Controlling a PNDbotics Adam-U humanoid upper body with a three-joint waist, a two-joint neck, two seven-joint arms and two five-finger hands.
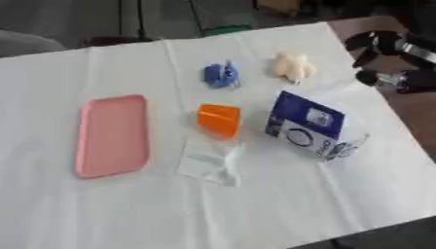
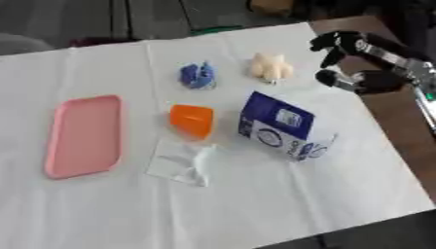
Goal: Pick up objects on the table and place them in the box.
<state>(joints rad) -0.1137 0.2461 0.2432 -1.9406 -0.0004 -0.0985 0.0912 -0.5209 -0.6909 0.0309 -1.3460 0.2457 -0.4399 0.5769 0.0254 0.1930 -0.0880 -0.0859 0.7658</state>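
Lying on cloth: 1 tray (image 1: pixel 112 135), 1 box (image 1: pixel 311 125), maybe 4 small objects.

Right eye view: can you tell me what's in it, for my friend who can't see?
A black robot hand hovers open at the right edge of a white table. On the table lie a pink tray, an orange cup, a blue-and-white box, a small blue toy, a cream toy and a clear wrapper.

Open cloth between right hand (image 2: pixel 362 61) and cream object (image 2: pixel 271 67).
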